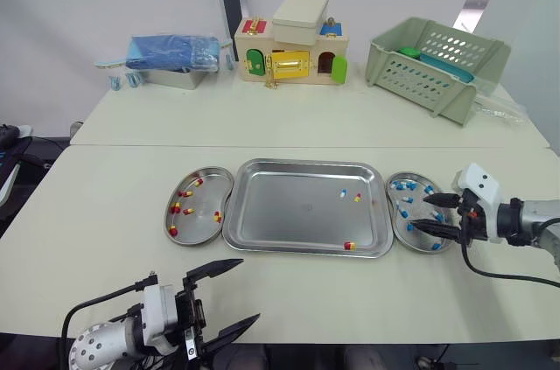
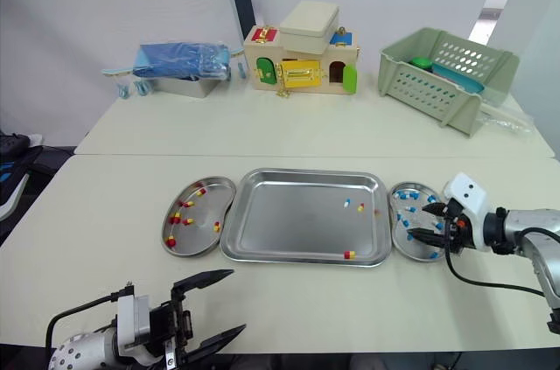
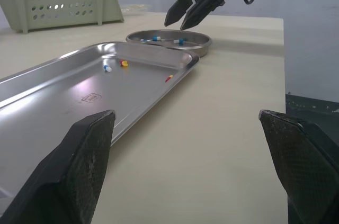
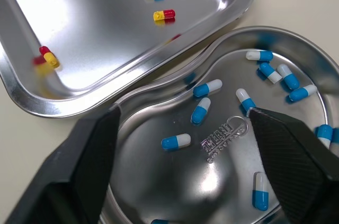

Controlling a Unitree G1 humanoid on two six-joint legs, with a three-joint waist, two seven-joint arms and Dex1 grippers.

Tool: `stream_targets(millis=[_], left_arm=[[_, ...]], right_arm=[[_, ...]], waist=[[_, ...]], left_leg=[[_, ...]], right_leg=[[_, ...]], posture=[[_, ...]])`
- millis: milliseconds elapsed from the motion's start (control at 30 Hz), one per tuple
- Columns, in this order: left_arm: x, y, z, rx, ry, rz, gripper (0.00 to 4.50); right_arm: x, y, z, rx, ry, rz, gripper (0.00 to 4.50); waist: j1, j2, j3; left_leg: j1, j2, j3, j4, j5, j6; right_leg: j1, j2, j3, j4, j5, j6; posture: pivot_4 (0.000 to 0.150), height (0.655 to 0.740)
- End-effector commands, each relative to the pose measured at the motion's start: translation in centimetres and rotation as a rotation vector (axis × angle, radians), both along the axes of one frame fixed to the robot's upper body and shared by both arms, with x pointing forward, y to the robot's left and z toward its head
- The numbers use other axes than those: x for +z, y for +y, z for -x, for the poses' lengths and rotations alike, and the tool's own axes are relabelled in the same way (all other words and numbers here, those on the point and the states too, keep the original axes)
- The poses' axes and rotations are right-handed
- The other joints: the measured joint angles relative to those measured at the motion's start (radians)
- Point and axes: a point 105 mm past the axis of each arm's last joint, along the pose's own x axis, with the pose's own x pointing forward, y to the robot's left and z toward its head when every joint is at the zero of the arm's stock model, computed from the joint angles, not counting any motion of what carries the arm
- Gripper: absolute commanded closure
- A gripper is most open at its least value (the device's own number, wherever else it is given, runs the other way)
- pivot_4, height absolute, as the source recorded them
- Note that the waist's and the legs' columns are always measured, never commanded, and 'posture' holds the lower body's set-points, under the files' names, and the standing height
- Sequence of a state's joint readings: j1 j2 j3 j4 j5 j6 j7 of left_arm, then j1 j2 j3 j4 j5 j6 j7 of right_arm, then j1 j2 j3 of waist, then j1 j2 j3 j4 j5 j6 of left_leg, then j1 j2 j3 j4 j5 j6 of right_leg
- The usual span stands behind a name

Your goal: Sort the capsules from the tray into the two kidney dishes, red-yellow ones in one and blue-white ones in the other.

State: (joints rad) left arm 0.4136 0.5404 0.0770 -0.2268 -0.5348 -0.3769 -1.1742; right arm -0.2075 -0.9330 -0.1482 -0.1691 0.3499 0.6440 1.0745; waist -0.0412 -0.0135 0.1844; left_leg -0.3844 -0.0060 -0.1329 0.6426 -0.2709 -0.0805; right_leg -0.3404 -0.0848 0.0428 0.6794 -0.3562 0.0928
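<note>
One tray [image 1: 289, 212], holding two red-yellow capsules [image 1: 349, 246] and one blue-white capsule [image 1: 344, 193], two kidney dishes, left dish [image 1: 203, 199] with six red-yellow, right dish [image 4: 212, 181] with at least ten blue-white.

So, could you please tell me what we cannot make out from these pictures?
- Count of blue-white capsules in the right kidney dish: in the eye views the right gripper covers part of it, and in the right wrist view the picture's edge cuts the dish off.
- Contents of the green basket: in the eye views its wall hides most of them.
- What the blue bundle at the back is: too small in the eye views.
</note>
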Motion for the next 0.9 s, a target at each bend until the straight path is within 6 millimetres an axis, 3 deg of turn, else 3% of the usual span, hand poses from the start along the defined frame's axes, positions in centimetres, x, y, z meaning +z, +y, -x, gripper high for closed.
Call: stream_targets(millis=[33,200,367,500,633,700,800,900], left_arm=[[0.9,-0.1,0.0,0.039,-0.032,0.019,0.00],[1.0,-0.1,0.3,0.094,-0.030,0.026,0.00],[1.2,0.0,0.6,0.166,-0.032,0.037,0.00],[2.3,2.2,0.3,0.336,-0.045,0.038,0.00],[3.3,5.5,0.0,0.478,-0.024,-0.006,0.00],[3.6,6.2,0.0,0.504,-0.017,-0.018,0.00],[4.4,7.2,0.0,0.540,-0.041,-0.026,0.00],[4.2,6.7,0.5,0.508,-0.028,-0.037,0.00]], right_arm=[[1.8,0.3,0.1,0.048,-0.057,-0.024,0.03],[3.0,1.5,-0.2,0.114,-0.072,-0.046,0.03],[4.3,4.6,-1.2,0.216,-0.106,-0.066,0.03],[7.1,4.7,-0.8,0.249,-0.171,-0.150,0.03],[6.6,1.4,-0.1,0.164,-0.175,-0.181,0.03],[6.4,0.3,0.2,0.131,-0.166,-0.191,0.03],[5.4,-5.0,0.3,-0.039,-0.159,-0.176,0.03],[4.7,-10.1,0.0,-0.217,-0.179,-0.174,0.03]], waist=[[0.000,0.000,0.000],[-0.001,0.000,0.000],[-0.002,0.000,0.000],[0.009,-0.002,0.001],[0.025,-0.004,0.001],[0.024,-0.004,0.002],[0.021,-0.003,0.002],[0.013,-0.003,0.002]], left_leg=[[0.000,0.000,0.000,0.000,0.000,0.000],[0.000,0.000,0.000,0.000,0.000,0.000],[0.000,0.000,0.000,0.000,0.000,0.000],[-0.001,0.000,-0.001,0.000,0.000,0.000],[-0.002,-0.001,-0.001,0.000,0.000,0.000],[-0.002,-0.001,-0.002,0.000,0.000,0.000],[0.000,-0.001,0.000,0.000,0.000,0.000],[0.000,-0.001,0.001,0.000,0.000,0.000]], right_leg=[[0.000,0.000,0.000,0.000,0.000,0.000],[0.000,0.000,0.000,0.000,0.000,0.000],[0.001,0.000,0.000,0.000,0.000,0.000],[0.000,0.000,-0.001,-0.001,0.000,0.000],[0.001,-0.001,-0.002,-0.002,0.000,0.000],[0.001,-0.001,-0.002,-0.003,0.000,0.000],[0.001,-0.001,-0.001,-0.002,0.000,0.000],[0.002,-0.001,-0.001,-0.003,0.000,0.000]], posture=[[0.150,0.7400],[0.150,0.7400],[0.150,0.7400],[0.150,0.7400],[0.150,0.7400],[0.150,0.7400],[0.150,0.7400],[0.150,0.7400]])
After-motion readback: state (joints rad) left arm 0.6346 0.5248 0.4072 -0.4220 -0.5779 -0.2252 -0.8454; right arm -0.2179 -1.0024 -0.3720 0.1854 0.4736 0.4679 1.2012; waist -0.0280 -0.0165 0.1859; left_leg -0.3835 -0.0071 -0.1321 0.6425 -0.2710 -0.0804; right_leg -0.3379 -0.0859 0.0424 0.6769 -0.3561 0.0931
